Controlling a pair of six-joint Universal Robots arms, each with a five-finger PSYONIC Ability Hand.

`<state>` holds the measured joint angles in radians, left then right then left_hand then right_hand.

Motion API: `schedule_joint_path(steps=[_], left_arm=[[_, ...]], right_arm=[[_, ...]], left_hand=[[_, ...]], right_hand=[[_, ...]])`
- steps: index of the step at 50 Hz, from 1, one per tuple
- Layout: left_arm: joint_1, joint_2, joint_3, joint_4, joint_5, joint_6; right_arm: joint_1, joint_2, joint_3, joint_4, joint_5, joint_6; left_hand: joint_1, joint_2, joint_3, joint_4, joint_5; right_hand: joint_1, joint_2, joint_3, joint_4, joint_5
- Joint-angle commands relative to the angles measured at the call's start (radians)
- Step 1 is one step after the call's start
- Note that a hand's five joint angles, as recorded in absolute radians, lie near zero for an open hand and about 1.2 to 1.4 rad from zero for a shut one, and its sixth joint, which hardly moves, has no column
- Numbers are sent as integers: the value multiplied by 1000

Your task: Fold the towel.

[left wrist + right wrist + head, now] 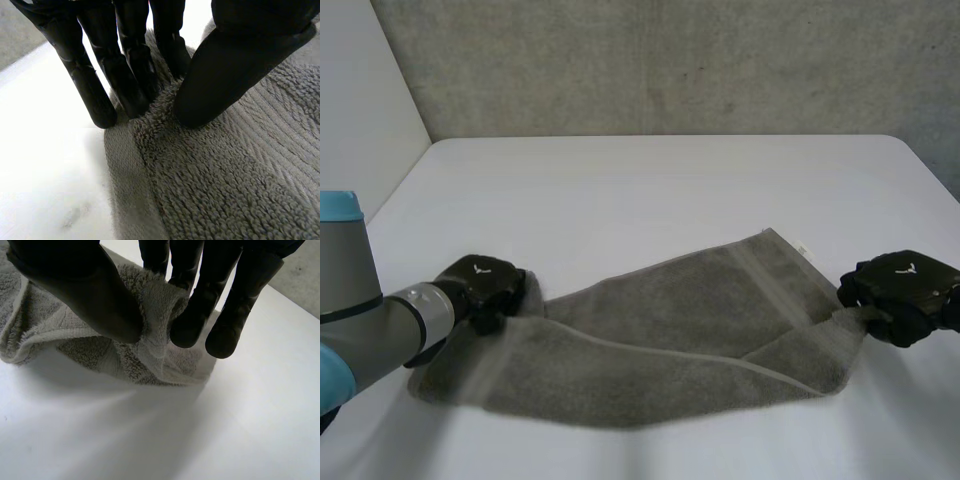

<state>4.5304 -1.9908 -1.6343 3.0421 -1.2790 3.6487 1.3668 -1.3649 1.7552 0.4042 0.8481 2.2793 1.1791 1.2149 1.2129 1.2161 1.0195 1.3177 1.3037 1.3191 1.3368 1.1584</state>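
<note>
1. A grey towel [670,340] lies on the white desk [650,190], in the near half, stretched as a long band between the two hands.
2. The towel is not flat. A long fold line runs along it, and a layer laps over near its right end. Its far right corner lies flat on the desk.
3. The left hand [485,288] is at the towel's left end, on the far edge near the corner.
4. In the left wrist view the thumb [225,75] presses down on the pile and the fingers [95,95] stand straight at the hem. A ridge of cloth is pinched up between them, so the hand is clamped on the towel.
5. The right hand [905,290] is at the towel's right end.
6. In the right wrist view its thumb [90,295] and fingers [192,320] are closed on a bunched fold of the edge. That part is held slightly off the desk, with shadow beneath it.
7. The left arm [360,320] enters from the near left.
</note>
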Motion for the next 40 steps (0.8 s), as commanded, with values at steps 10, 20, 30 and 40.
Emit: schedule_joint_path(steps=[10,20,30,40], left_arm=[[-8,-43,627,76,-161,-232],[-10,-151,1115,150,-308,-461],[3,-144,1055,172,-319,-665],[3,-95,554,245,-180,-659]], right_arm=[[325,221,-645,-107,213,333],[360,415,-1322,-286,457,761],[360,406,-1344,-259,405,821],[360,406,-1125,-65,244,694]], left_hand=[[217,181,183,180,202],[217,181,183,180,202],[217,181,183,180,202],[217,181,183,180,202]], right_hand=[[79,93,77,60,63],[79,93,77,60,63],[79,93,77,60,63],[79,93,77,60,63]])
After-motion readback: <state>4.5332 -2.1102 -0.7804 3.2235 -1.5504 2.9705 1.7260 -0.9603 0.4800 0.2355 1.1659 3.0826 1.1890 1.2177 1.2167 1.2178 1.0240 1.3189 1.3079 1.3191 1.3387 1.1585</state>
